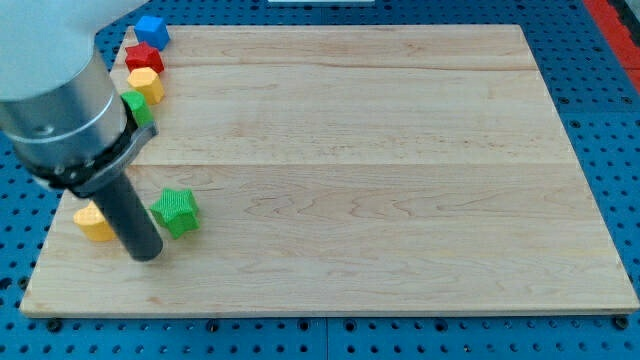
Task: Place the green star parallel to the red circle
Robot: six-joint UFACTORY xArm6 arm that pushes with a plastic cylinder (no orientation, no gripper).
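Observation:
The green star (177, 211) lies on the wooden board (360, 170) near the view's lower left. My tip (146, 254) rests on the board just left of and below the star, close to it. A yellow block (96, 223) lies left of the rod, partly hidden by it. At the board's top left stands a column of blocks: a blue one (152, 30), a red star-like one (144, 57), a yellow one (146, 84) and a green one (137, 106), partly hidden by the arm. No red circle shows.
The large grey arm body (55, 90) covers the view's upper left and hides part of the board's left edge. A blue perforated table (600, 120) surrounds the board.

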